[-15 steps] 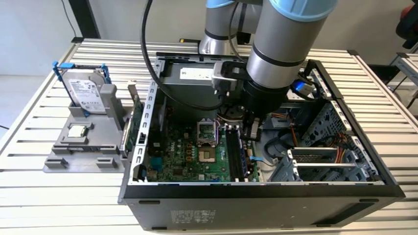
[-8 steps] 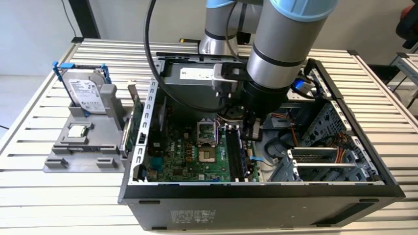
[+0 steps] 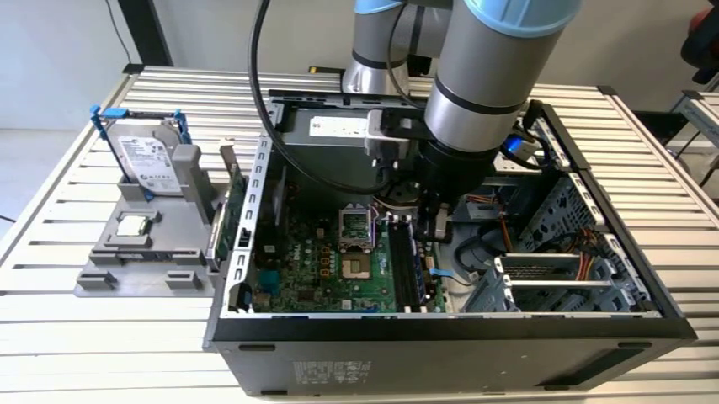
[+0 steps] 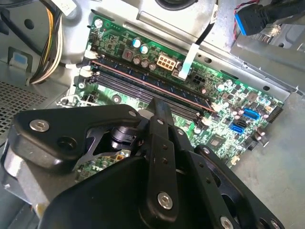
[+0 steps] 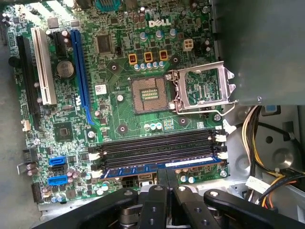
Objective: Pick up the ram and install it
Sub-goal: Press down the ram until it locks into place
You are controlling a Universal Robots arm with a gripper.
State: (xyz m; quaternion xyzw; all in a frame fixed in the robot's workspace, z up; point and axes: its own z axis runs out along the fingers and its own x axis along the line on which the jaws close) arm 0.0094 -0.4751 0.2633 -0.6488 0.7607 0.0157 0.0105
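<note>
The ram is a long thin stick with a white label, lying in the outermost memory slot of the motherboard. It sits next to several empty black slots. The second wrist view shows the ram as a narrow edge along the slot row. My gripper is inside the open computer case, directly over that slot row. In both wrist views its black fingers are together above the stick's middle, with nothing between them. Whether the fingertips touch the stick's top edge I cannot tell.
The open processor socket and its raised silver frame lie beside the slots. Cable bundles and a drive cage crowd the case's other side. At the exterior view's left, a grey fixture holds a hard drive, a square chip and a green board on edge.
</note>
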